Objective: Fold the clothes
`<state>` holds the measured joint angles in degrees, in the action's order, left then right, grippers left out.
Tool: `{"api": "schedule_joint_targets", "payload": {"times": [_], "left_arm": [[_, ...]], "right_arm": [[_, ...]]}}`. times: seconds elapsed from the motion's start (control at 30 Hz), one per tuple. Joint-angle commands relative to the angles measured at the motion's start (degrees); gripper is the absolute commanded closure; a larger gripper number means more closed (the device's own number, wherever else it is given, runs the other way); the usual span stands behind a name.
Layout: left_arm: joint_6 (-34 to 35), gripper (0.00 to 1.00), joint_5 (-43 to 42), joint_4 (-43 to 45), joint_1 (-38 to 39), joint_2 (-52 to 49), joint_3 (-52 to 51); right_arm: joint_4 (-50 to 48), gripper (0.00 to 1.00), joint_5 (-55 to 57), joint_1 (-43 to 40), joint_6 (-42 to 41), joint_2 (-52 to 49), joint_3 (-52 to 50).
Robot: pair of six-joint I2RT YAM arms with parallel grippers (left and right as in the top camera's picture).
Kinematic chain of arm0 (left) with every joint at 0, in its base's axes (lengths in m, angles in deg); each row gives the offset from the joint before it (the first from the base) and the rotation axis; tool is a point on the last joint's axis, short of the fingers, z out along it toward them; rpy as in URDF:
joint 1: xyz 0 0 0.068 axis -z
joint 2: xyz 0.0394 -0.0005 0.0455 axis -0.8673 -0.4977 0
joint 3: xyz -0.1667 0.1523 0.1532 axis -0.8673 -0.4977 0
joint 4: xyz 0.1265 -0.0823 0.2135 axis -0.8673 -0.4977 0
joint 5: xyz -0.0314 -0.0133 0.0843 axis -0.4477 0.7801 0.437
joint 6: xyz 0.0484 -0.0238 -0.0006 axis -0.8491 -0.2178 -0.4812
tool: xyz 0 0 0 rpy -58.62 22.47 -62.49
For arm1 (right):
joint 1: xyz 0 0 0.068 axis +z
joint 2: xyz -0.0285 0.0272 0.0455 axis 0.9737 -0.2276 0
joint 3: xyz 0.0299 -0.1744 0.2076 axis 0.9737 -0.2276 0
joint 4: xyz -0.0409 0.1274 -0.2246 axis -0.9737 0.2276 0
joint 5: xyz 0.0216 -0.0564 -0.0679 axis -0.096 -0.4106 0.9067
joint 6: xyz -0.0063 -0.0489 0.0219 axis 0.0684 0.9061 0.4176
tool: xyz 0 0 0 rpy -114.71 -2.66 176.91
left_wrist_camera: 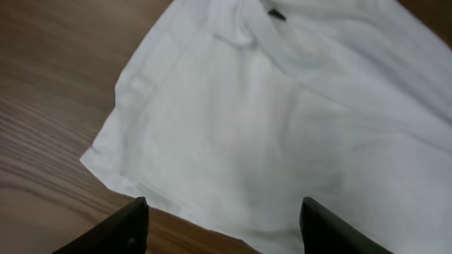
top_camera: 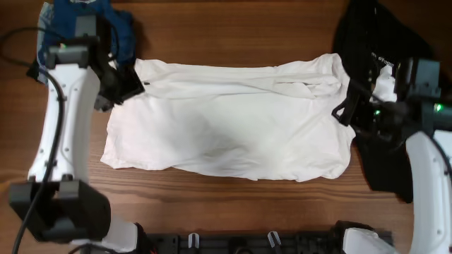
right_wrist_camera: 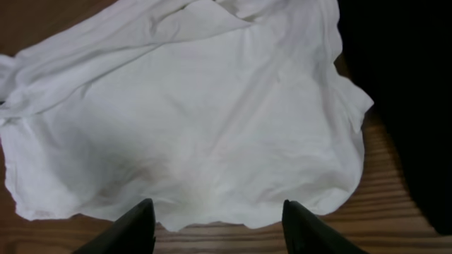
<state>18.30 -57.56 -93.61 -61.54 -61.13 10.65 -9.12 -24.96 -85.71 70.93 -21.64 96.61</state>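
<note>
The white T-shirt (top_camera: 226,120) lies spread flat across the wooden table (top_camera: 233,204) (rumpled along its far edge). The left gripper (left_wrist_camera: 224,210) sits at the shirt's far-left corner with its jaws wide apart and nothing between them. The right gripper (right_wrist_camera: 215,210) at the shirt's right edge is the same, parted and empty. A black shirt (top_camera: 367,35) lies against the T-shirt's right side, and a blue garment (top_camera: 116,28) lies just beyond its far-left corner.

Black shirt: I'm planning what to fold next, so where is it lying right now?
In the overhead view, the black shirt lies on the robot's right side, running from the far corner toward the near edge, directly beside the white T-shirt's right end.
</note>
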Motion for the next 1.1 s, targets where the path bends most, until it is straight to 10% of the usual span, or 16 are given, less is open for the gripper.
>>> {"api": "schedule_joint_targets", "payload": {"times": [0.0, 0.43, 1.07], "left_arm": [[8.41, 0.34, -0.2, 3.52, 0.48, 6.67, -11.28], [23.56, 0.46, 5.79, 27.19, -0.28, 10.23, -40.72], [22.86, 0.62, 6.29, 32.52, -9.66, 3.48, -47.87]], "right_arm": [[-1.79, 0.41, -0.44, 2.25, -1.27, 0.74, -3.96], [-6.64, 0.41, -0.5, 7.1, -4.13, 0.7, -13.77], [-7.61, 0.37, -0.5, 7.1, -3.65, 0.7, -14.62]]}}
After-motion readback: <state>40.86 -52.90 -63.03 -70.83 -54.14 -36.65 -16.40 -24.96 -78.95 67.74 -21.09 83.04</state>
